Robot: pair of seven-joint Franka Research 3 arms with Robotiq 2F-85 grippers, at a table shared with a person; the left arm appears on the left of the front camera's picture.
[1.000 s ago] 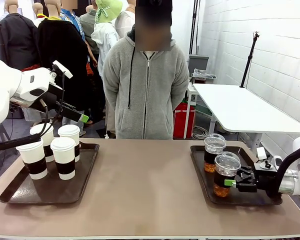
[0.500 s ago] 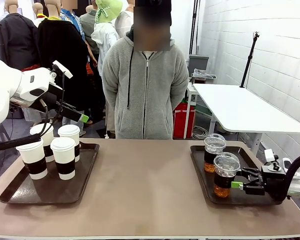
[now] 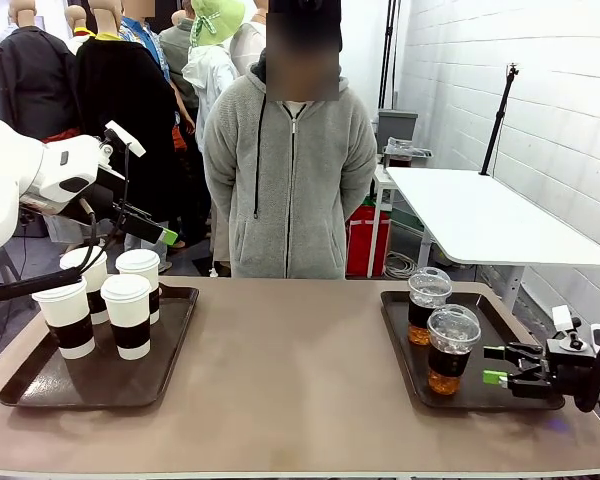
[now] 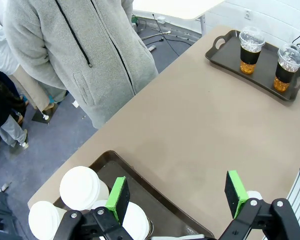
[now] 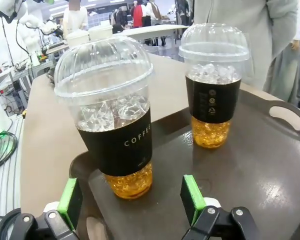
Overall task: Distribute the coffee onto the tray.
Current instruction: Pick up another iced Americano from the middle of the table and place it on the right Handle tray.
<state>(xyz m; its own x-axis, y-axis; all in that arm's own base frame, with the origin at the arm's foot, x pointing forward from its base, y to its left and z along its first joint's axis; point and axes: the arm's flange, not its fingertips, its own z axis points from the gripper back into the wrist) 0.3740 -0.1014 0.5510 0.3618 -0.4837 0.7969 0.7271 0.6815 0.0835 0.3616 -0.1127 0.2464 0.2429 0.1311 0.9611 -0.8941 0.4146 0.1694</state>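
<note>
Four white lidded coffee cups (image 3: pixel 130 315) with dark sleeves stand on the left dark tray (image 3: pixel 25 385). Two clear dome-lidded cups of amber coffee and ice, one nearer (image 3: pixel 452 348) and one farther (image 3: pixel 429 304), stand on the right dark tray (image 3: pixel 492 322). My right gripper (image 3: pixel 496 377) is open, low over that tray, a short way right of the nearer cup. In the right wrist view the nearer cup (image 5: pixel 117 115) stands just beyond the open gripper (image 5: pixel 132 199). My left gripper (image 3: pixel 163 236) hangs above the left tray, open and holding nothing (image 4: pixel 177 196), with white lids (image 4: pixel 80 187) below it.
A person in a grey hooded jacket (image 3: pixel 290 170) stands at the far edge of the table, hands behind the back. The brown tabletop (image 3: pixel 290 370) between the two trays is bare. A white table (image 3: pixel 480 215) stands behind at the right.
My right gripper has drawn back to the right, away from the nearer clear cup, which stays on the tray. The left arm has not moved.
</note>
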